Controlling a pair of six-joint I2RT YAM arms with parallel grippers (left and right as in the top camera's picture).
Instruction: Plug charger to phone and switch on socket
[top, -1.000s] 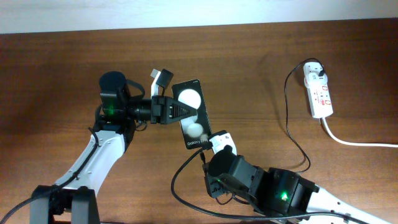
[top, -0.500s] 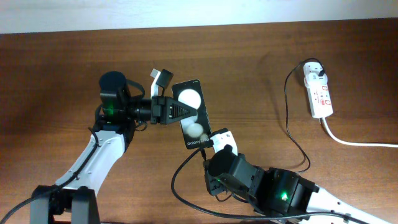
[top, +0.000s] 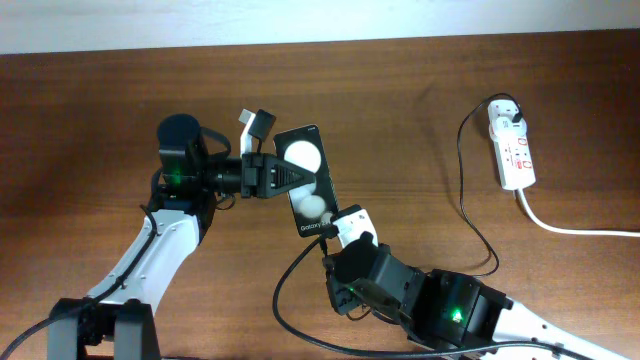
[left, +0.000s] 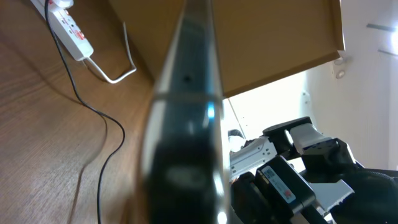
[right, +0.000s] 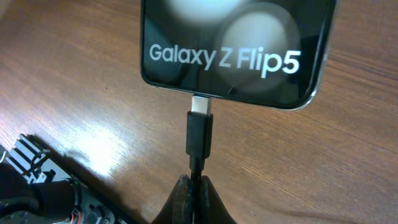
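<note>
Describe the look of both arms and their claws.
Left arm and right arm: white links, bulky black joint housings, a small green light on each. Left claw and right claw: black bodies with white plates.

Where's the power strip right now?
In the overhead view the socket lies at the table's far right near the back edge, the charger plugged into its far end, away from the phone.

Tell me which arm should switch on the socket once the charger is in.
Right. The socket lies far right, nearer that arm; the left gripper holds the phone. The right gripper must first release the charger.
</note>
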